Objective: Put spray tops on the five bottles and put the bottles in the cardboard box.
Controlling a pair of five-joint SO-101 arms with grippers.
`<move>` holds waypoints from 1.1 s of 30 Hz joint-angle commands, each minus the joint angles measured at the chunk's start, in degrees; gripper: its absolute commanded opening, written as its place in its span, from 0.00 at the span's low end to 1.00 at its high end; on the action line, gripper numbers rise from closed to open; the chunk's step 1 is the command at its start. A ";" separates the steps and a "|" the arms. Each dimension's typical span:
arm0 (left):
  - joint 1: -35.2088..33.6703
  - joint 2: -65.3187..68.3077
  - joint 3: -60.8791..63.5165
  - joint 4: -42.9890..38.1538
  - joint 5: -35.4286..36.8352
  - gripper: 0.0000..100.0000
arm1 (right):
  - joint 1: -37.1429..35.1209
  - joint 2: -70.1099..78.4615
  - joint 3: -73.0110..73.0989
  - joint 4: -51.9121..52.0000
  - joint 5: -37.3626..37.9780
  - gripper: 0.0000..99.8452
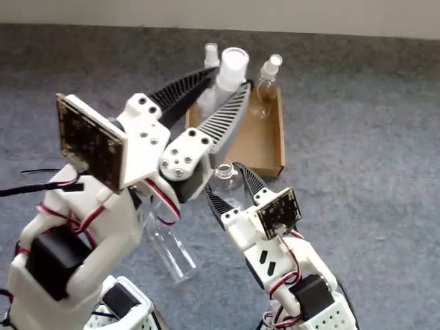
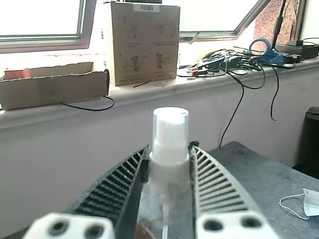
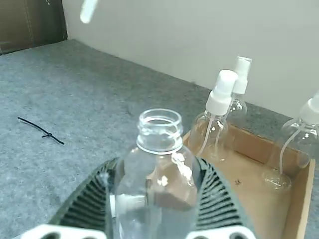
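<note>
Carpet, grey, below a cluttered windowsill; left claw pinches a spray top, right claw an uncapped bottle.

Left tool, upper centre, pinches a spray top; right tool, mid-frame below it, clasps a bottle.

High view: fixed above the table, looked steeply down on the cardboard box, mid-range. Left wrist view: raised, faced level toward a distant window sill. Right wrist view: low, close, angled down; shared the cardboard box with the high view.
</note>
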State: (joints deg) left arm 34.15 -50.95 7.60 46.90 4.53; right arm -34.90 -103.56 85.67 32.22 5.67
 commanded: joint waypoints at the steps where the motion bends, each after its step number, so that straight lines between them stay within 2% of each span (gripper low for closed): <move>1: 2.42 -0.48 5.32 -7.74 0.35 0.01 | -0.22 -1.63 -0.66 -1.36 -0.18 0.00; 6: 4.09 -0.48 10.15 -12.13 0.35 0.01 | -0.22 -1.63 -0.66 -1.36 -0.18 0.00; 18: 5.14 -0.66 15.87 -11.87 0.00 0.01 | -0.13 -1.63 -0.66 -1.36 -0.26 0.00; 26: -3.30 -1.19 20.88 -11.60 0.35 0.01 | 5.32 -1.63 -0.75 -1.36 -0.53 0.00; 28: -4.09 -1.19 21.93 -9.58 0.18 0.01 | 5.58 -1.63 -0.75 -1.36 -0.53 0.00; 33: -3.65 -1.19 22.11 1.76 -0.09 0.01 | 5.58 -1.63 -0.66 -1.36 -0.53 0.00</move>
State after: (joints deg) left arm 31.25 -51.03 30.02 40.92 4.79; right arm -30.33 -104.53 85.67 32.22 5.67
